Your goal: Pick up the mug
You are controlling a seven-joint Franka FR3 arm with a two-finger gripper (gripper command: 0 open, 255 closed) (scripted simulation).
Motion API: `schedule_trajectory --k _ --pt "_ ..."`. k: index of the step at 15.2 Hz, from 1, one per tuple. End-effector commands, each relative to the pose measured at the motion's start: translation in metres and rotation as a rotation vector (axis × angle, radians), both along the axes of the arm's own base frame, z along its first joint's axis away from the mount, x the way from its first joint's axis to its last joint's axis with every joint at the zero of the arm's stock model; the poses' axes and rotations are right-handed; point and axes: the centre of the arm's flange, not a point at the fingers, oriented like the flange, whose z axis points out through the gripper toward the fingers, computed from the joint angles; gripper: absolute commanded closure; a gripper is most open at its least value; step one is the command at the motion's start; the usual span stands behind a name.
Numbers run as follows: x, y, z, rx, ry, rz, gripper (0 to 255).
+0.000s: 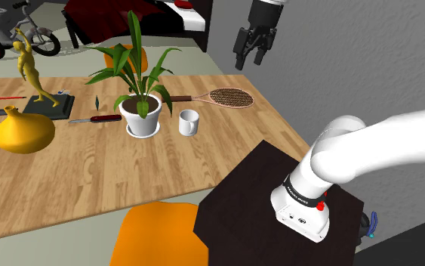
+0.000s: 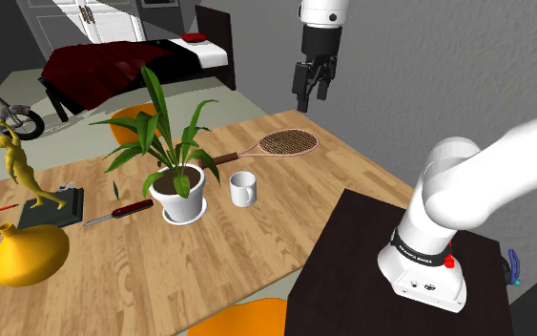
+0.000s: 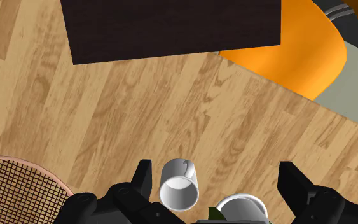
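A small white mug stands upright on the wooden table, just right of a potted plant in the shoulder view. It shows again in the second exterior view. My black gripper hangs high above the mug, also seen from the second exterior view. Its fingers are spread apart and hold nothing. Looking down from the wrist, the open gripper has the mug far below, close to one finger.
A white potted plant stands beside the mug, a racket behind it. Further left lie a red-handled knife, a yellow vase and a gold figurine. The dark stand and an orange chair border the near edge.
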Motion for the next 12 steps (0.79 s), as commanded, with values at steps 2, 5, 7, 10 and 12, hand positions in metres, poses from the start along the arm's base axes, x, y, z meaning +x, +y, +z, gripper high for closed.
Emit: schedule_trajectory --k 2,5,7,10,12 --pt "0.007 -0.003 -0.011 0.000 -0.002 0.000 0" --pt "0.027 -0.010 -0.043 -0.002 -0.010 -0.002 0" --pt "0.041 -0.016 -0.065 -0.002 -0.015 -0.003 0" --pt "0.061 -0.023 -0.097 -0.003 -0.022 -0.004 0" --pt "0.075 -0.029 -0.118 -0.004 -0.027 -0.005 0"
